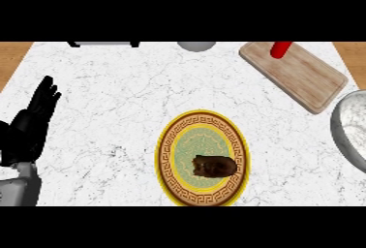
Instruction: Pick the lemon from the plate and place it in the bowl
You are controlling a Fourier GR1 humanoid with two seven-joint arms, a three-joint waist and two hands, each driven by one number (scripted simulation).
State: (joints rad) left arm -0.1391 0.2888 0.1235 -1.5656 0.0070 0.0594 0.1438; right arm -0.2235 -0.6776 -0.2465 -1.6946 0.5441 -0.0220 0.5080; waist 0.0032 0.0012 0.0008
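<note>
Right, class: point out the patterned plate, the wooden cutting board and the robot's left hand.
plate (202, 121): head view, on its upper rim.
cutting board (304, 77): head view, on its bare middle.
left hand (32, 121): head view, on its back.

So the surface (129, 97) is white marble with thin grey veins running all over it, and it fills pretty much the whole view. Wood shows past it in both top corners, a strip of warm wood (14, 55) at the left and a smaller bit at the right. Light's flat and even, no hard shadows anywhere. No walls or windows in shot from this steep angle.
</note>
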